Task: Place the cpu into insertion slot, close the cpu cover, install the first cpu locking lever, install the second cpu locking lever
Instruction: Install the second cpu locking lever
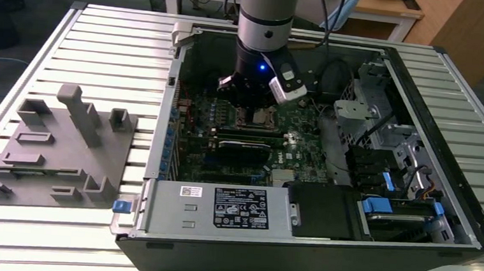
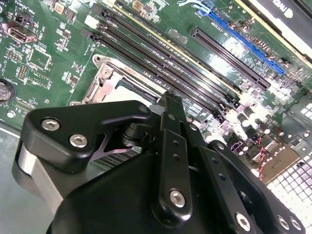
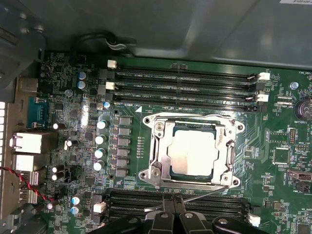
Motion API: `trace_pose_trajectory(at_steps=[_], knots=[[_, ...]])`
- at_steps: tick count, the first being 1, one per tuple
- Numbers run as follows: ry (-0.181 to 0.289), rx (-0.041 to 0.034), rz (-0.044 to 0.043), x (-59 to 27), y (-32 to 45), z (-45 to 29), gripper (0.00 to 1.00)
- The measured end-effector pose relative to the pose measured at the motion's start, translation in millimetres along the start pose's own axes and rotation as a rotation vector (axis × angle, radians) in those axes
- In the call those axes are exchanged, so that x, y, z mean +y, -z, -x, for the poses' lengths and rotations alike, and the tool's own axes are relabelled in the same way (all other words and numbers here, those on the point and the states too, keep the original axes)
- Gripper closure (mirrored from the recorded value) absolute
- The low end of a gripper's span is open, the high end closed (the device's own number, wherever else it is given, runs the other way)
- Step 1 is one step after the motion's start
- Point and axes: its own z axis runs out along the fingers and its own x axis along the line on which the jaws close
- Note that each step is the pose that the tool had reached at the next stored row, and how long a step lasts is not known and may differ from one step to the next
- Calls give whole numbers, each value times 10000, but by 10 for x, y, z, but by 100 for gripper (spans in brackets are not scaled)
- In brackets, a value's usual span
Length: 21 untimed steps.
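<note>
In the first wrist view the cpu (image 3: 192, 152) lies flat in the insertion slot (image 3: 150, 174), its silver top showing through the window of the cpu cover (image 3: 226, 146), which is down over it. One thin wire locking lever (image 3: 190, 115) runs along one side of the socket. The other lever (image 3: 207, 193) slants away from the opposite side toward my gripper (image 3: 174, 200). Its black fingers are shut together, the tips right at this lever's free end. The second wrist view has the gripper (image 2: 170, 100) just short of the socket (image 2: 105, 78). In the exterior view the gripper (image 1: 254, 109) hangs over the motherboard.
Long black memory slots (image 3: 185, 80) flank the socket on both sides. Capacitors (image 3: 101, 139) stand close by. The open computer case (image 1: 447, 124) walls in the board, with a power supply (image 1: 220, 207) and drive bays (image 1: 390, 203). A grey fixture block (image 1: 54, 148) sits on the exterior view's left.
</note>
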Motion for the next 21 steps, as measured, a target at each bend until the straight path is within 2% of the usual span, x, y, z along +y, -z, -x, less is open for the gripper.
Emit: trace_pose_trajectory(at_steps=[2, 4, 12, 16, 21], knots=[[0, 1, -2, 0, 0, 0, 89], [0, 0, 0, 1, -43, -1, 89], [-2, -2, 2, 2, -45, -8, 89], [0, -1, 1, 3, -46, -38, 89], [-1, -1, 1, 8, -55, -114, 89]])
